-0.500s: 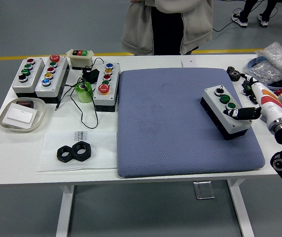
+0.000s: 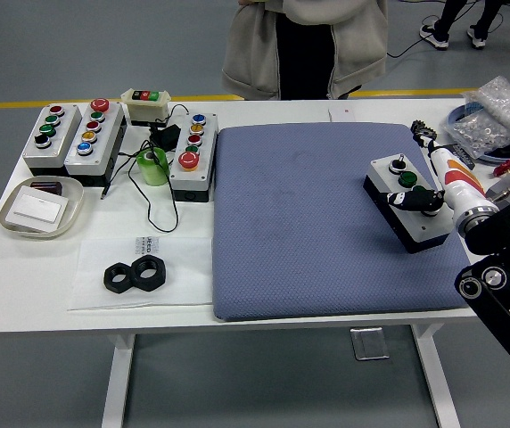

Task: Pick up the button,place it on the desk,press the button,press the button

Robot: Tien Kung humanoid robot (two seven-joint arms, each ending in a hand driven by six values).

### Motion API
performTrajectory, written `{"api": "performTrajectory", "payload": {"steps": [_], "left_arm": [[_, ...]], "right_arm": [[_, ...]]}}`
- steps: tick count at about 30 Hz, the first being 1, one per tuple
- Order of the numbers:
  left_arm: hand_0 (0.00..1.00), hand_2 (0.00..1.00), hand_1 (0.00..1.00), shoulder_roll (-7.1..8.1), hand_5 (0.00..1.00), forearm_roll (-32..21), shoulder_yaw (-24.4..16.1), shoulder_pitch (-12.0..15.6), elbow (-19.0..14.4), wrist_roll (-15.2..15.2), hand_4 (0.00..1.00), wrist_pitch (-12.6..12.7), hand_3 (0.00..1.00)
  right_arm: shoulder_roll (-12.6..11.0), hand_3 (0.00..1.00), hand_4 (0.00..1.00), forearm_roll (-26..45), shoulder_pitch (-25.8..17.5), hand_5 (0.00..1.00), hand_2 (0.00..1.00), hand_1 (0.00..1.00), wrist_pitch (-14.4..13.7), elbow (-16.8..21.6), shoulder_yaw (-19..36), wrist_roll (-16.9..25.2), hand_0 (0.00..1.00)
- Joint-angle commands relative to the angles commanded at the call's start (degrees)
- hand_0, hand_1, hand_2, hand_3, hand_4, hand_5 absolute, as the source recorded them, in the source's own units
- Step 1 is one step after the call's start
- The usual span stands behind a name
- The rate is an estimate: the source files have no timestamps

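A grey button box point(image 2: 413, 207) with a black base lies on the blue mat point(image 2: 326, 223) at its right side. It carries a black switch and a green button point(image 2: 407, 179). My right hand point(image 2: 418, 200) comes in from the right and hovers over the box, fingers spread open, with a fingertip above the box's nearer button, which it hides. My left arm does not show.
Several other button boxes point(image 2: 86, 135) stand at the far left with a green tape roll point(image 2: 152, 166) and cables. A white tray point(image 2: 39, 209) and two black nuts point(image 2: 135, 275) lie at the left. A person point(image 2: 304, 45) stands at the far side. Clutter point(image 2: 496, 120) fills the far right corner.
My right arm has moved inward and forward over the box. The hand has shifted from the box's near right edge to above its top, covering the nearer green button.
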Motion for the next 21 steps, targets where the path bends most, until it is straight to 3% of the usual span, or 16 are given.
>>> {"api": "performTrajectory", "payload": {"steps": [16, 21], "left_arm": [[0.682, 0.892, 0.830, 0.08, 0.998, -1.17, 0.53, -0.57, 0.04, -0.30, 0.644, 0.00, 0.831], [0.688, 0.891, 0.830, 0.14, 0.998, -0.84, 0.36, -0.59, -0.04, -0.23, 0.640, 0.00, 0.832]], "right_arm": [[3.53, 0.907, 0.998, -4.67, 2.62, 0.259, 0.932, 0.885, 2.19, -8.15, 1.26, -1.19, 0.989], [3.71, 0.902, 0.998, -6.98, 3.77, 0.268, 0.902, 0.858, 4.69, -10.17, 1.34, -2.74, 0.983]]}}
